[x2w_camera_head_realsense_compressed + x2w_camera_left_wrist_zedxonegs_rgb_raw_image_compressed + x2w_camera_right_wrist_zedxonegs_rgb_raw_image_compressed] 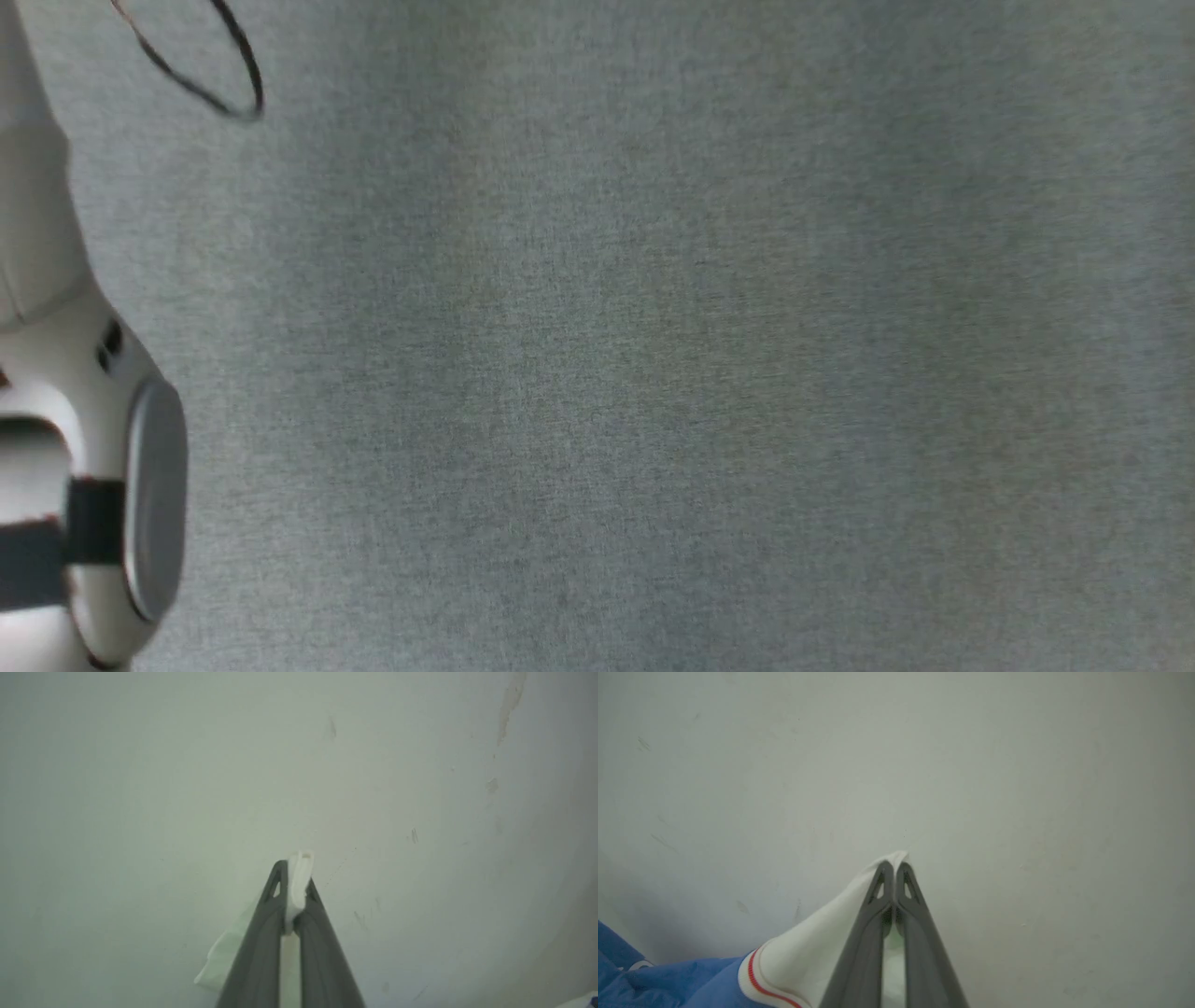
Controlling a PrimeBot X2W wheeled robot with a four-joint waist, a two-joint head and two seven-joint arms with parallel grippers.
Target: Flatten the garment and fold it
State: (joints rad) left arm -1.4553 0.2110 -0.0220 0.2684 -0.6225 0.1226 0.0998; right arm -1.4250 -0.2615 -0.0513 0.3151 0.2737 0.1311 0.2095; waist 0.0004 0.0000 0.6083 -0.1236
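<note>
Left fingers [257,952]: pressed together, pinching a fold of white cloth; a small tab of it pokes out past the tips toward 12 o'clock in the left wrist view.
Right fingers [859,952]: closed tip to tip on the very end of a white sleeve, with the cloth draped over the 9 o'clock side of the fingers.
Garment [808,947]: held by both pairs of fingers, one white corner in each.
Garment in right wrist view: blue body bunched in the 8 o'clock corner, red-and-white striped trim at 7 o'clock, white sleeve rising from the trim to the fingertips at centre.
Sleeve axis: long line runs from 7 o'clock up to the centre, with the pinched end pointing toward 1 o'clock.
Garment in left wrist view [224,952]: a loose white flap hangs off the 8 o'clock side of the fingers.
Whole garment axis: cannot tell, as most of the body is out of frame.
Pale surface [1017,788]: scuffed and plain, behind both pairs of fingers.
Forearm [56,420]: pale, along the 9 o'clock edge of the head view.
Dark loop [233,65]: thin and blurred, at 11 o'clock.
Grey woven surface [653,373]: spreads across the rest of the head view.
</note>
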